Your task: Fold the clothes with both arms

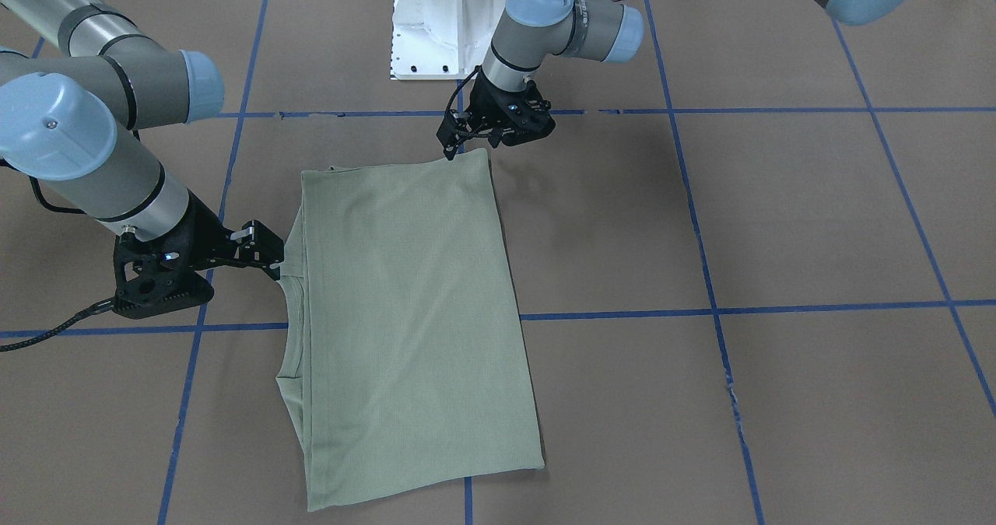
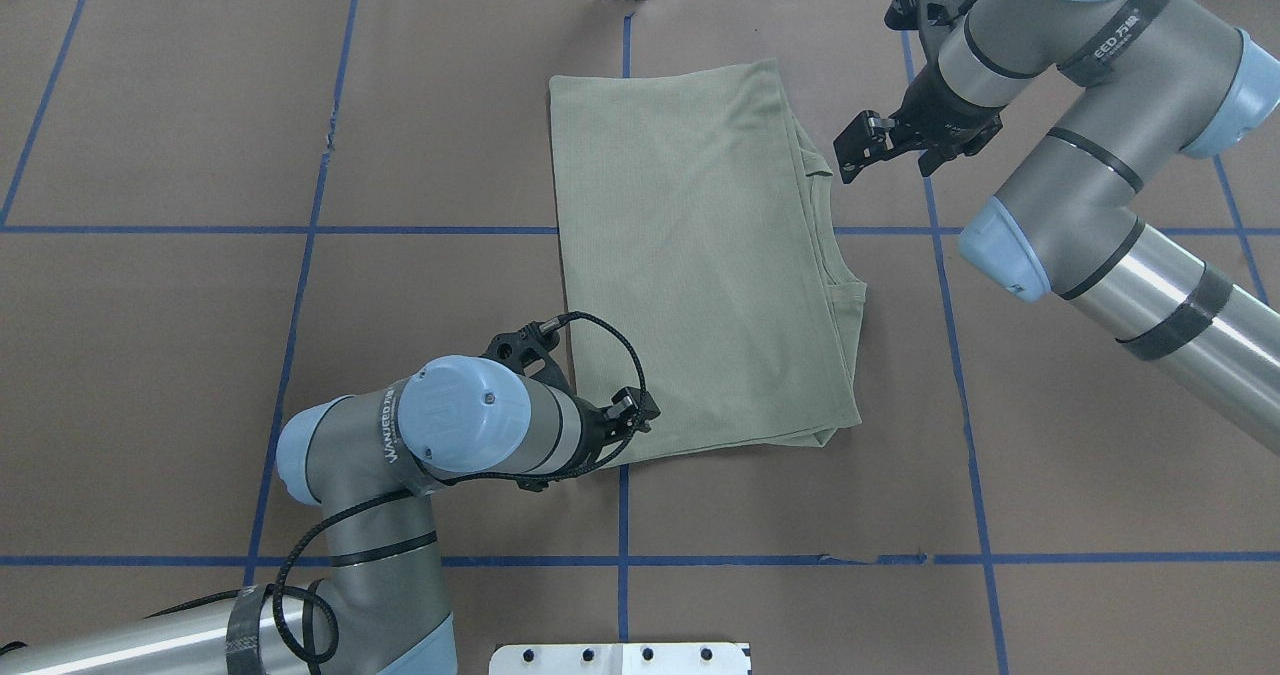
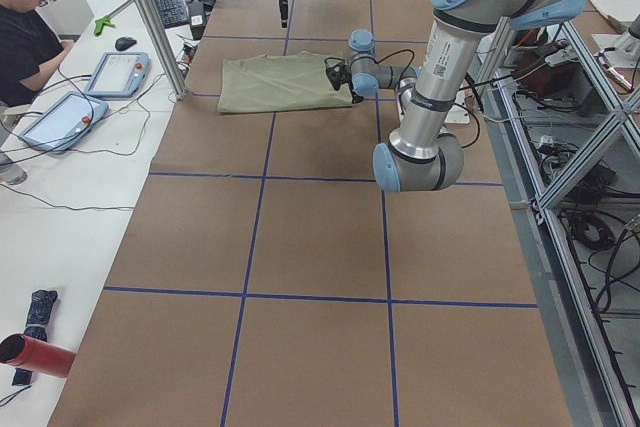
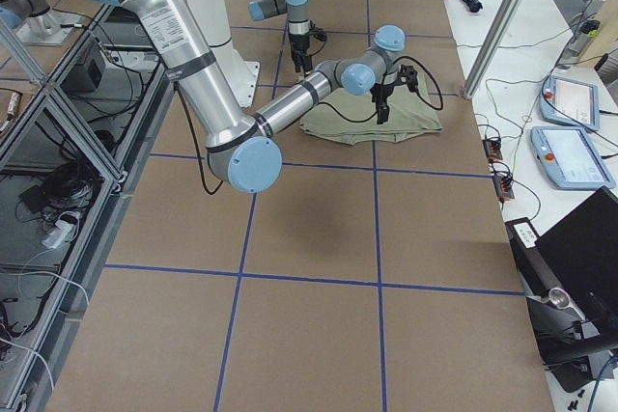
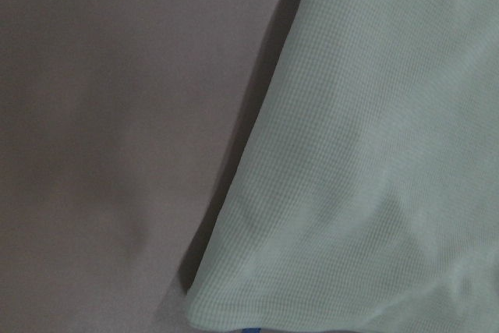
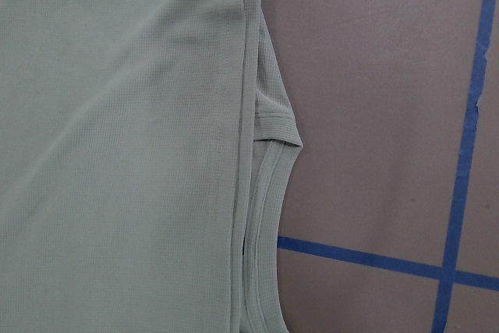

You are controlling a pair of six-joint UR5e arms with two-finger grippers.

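Observation:
The pale sage-green shirt (image 1: 405, 299) lies flat on the brown table, folded into a tall rectangle (image 2: 700, 255), with its neckline (image 6: 269, 193) showing along one long edge. My left gripper (image 1: 472, 145) hangs at the shirt's corner nearest the robot (image 2: 640, 417), jaws apart and holding nothing; its wrist view shows only that corner (image 5: 374, 154). My right gripper (image 1: 272, 254) sits beside the neckline edge (image 2: 850, 150), jaws apart and empty, just off the cloth. Neither wrist view shows any fingers.
The white pedestal base (image 1: 443, 19) stands behind the shirt on the robot's side. Blue tape lines (image 2: 620, 560) grid the brown table. An operator (image 3: 30, 17) sits by teach pendants (image 3: 115, 72) on the side bench.

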